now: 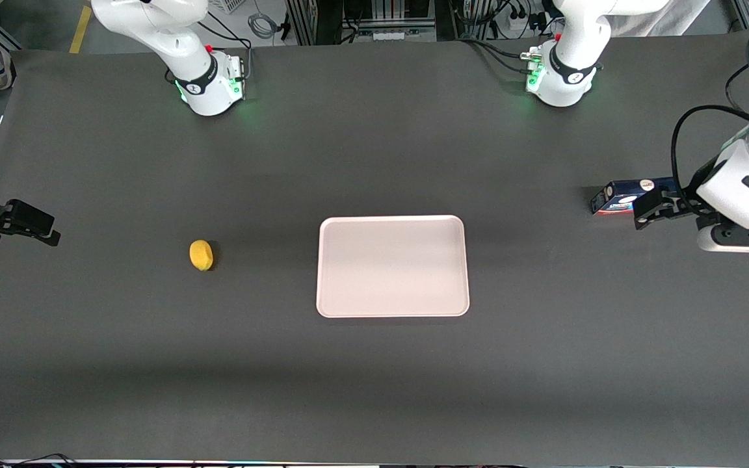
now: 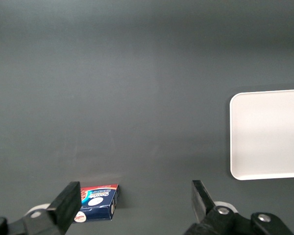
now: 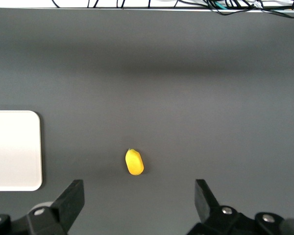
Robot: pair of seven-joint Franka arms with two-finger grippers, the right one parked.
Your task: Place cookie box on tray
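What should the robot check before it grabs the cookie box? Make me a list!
1. End effector open: ok, its fingers are spread wide apart.
2. Cookie box in sight: ok, it lies on the table at the working arm's end.
3. End effector lined up over the box: not ok, in the wrist view the box sits by one finger, not midway between them.
4. Box not yet held: ok, it lies on the table with nothing closed on it.
5. Tray ready: ok, nothing lies on it.
6. Path from box to tray: ok, the yellow object lies toward the parked arm's end, out of the way.
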